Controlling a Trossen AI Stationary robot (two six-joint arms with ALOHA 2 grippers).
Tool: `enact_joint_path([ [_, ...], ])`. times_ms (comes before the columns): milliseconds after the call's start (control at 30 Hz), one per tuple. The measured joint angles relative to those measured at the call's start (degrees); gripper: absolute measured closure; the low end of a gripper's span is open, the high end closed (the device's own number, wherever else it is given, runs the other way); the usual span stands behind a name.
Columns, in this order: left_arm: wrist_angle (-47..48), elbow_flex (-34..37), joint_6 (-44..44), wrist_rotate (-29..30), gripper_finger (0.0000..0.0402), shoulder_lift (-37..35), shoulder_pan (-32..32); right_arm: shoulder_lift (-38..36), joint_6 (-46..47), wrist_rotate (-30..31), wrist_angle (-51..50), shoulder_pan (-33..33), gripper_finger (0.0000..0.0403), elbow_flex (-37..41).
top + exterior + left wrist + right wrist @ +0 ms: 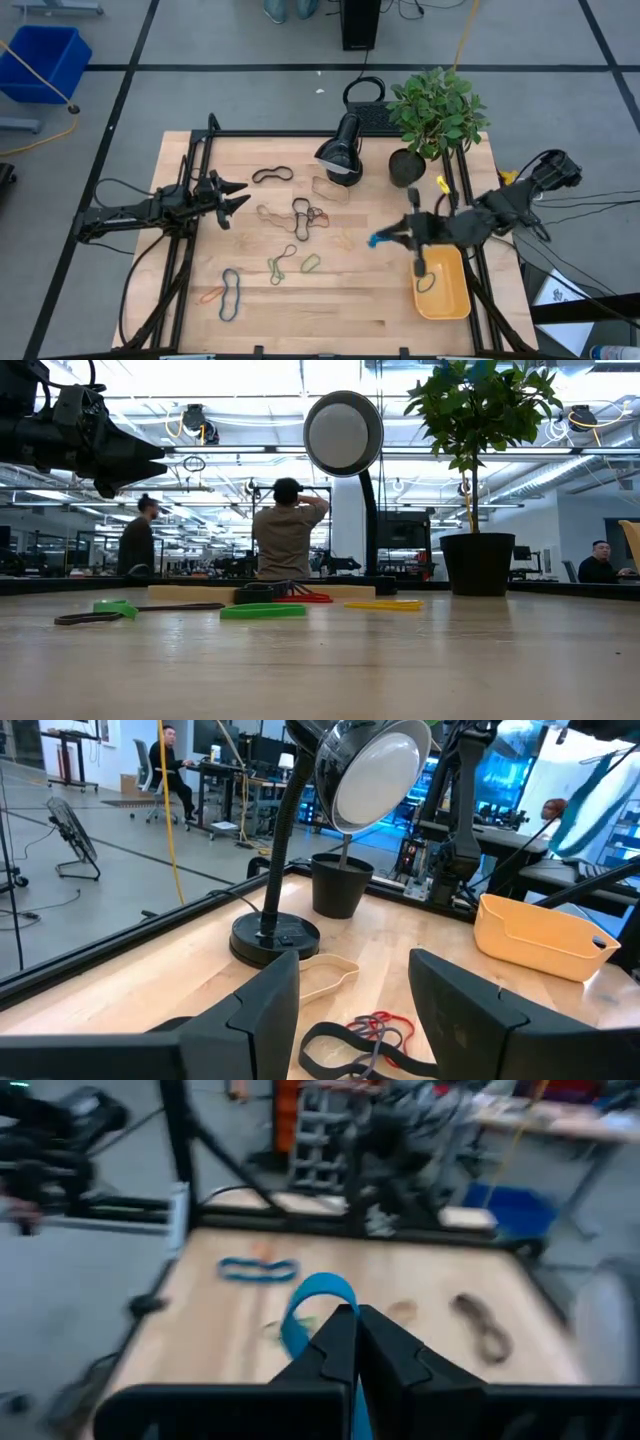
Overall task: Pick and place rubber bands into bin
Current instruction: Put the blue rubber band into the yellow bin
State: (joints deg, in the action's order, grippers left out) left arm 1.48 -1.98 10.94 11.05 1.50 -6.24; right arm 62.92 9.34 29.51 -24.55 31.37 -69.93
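My right gripper (388,240) is shut on a blue rubber band (375,241), above the table just left of the yellow-orange bin (455,300). A black band (427,283) lies in the bin. My left gripper (238,197) is open and empty above the table's left part, pointing toward the loose bands. These are black (272,175), tan (330,187), a black and red cluster (305,215), green (280,265), blue-black (231,295) and orange (212,295), all flat on the wood. The left wrist view shows tan (325,975), black (340,1045) and red (385,1025) bands past the fingers. My right gripper pinches the blue band between its two shut fingertips (340,1342), which hide the place of contact. The fingers reach roughly level from the table's right side. The band's free loop (320,1292) sticks out past the tips, curled up and clear of the table.
A black desk lamp (340,155) and a potted plant (430,120) stand at the table's far edge, right of centre. Black frame rails (195,180) run along both sides. A blue crate (45,60) sits on the floor at the far left. People show in the room behind.
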Motion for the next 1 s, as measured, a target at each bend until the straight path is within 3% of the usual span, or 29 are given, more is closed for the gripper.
enact_joint_path([
  [300, 0.00, 0.00, 0.00, 0.00, 0.0206, -0.02, 0.00, -0.31, 31.94, -1.54, -22.09, 7.45, 0.0403, 0.00],
  [667, 0.00, 0.00, 0.00, 0.00, 0.0206, 0.00, 0.00, 4.08, 67.54, -16.91, -46.23, 15.27, 0.0403, 0.02],
  [867, 0.00, 0.00, 0.00, 0.01, 0.0206, 0.00, 0.00, 5.52, 75.77, -25.18, -48.33, 17.87, 0.0403, 4.02],
  [1000, 0.00, 0.00, -0.01, 0.01, 0.0206, -0.01, -0.01, 5.64, 79.91, -33.32, -45.01, 18.78, 0.0403, 10.94],
])
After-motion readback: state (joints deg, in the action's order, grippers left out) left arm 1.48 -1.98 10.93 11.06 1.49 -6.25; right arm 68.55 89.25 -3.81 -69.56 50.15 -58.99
